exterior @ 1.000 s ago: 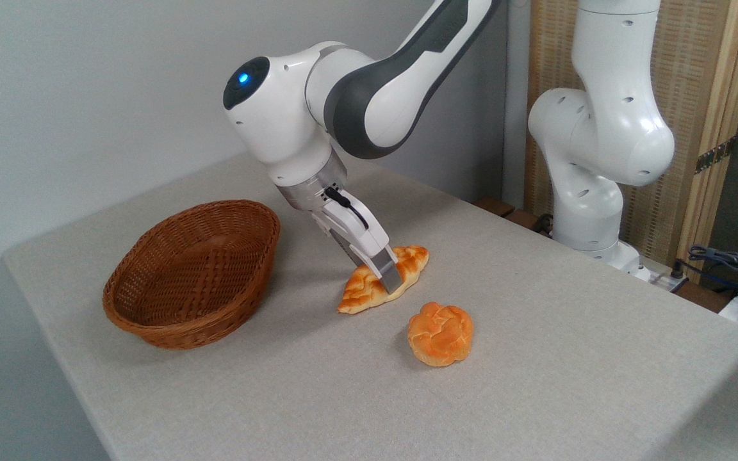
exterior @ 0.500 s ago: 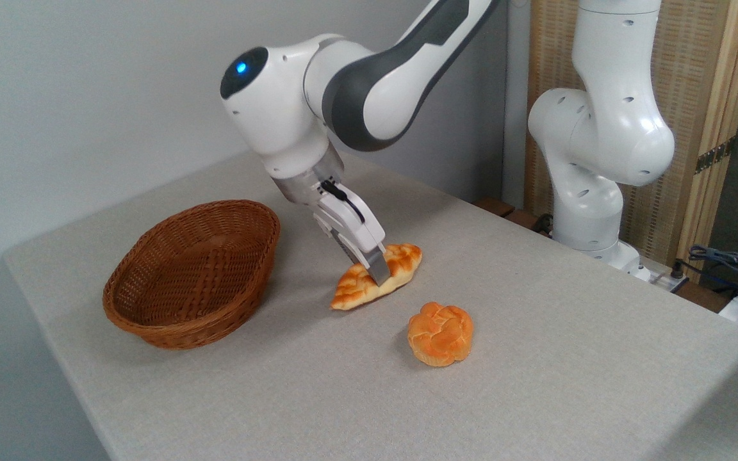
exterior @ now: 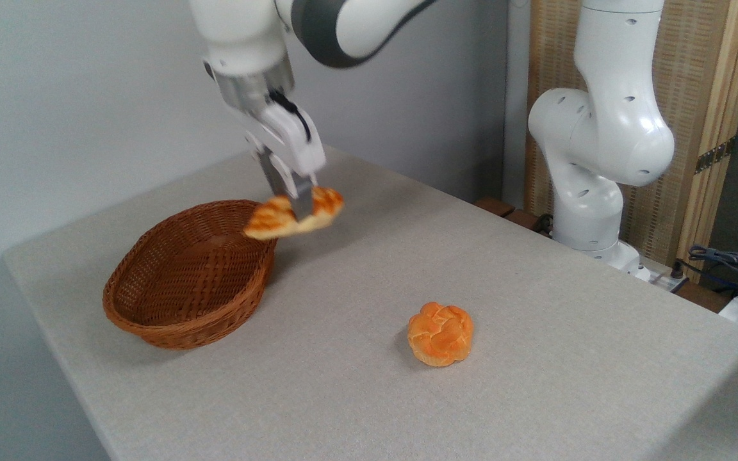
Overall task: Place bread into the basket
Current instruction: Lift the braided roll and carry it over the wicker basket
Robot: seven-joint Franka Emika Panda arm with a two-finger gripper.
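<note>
Golden bread (exterior: 292,218) hangs in claw (exterior: 293,197) beside basket (exterior: 183,282).

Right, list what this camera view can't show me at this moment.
- Gripper and bread: motion-blurred; the far finger's contact is hidden behind the loaf.
- Whether the loaf is over the basket or beside its rim: one view, depth unclear.
- Arm's upper links: cut off by the top edge.
- Basket's near inner wall: hidden by its own rim.
- Round bun: underside unseen.
</note>
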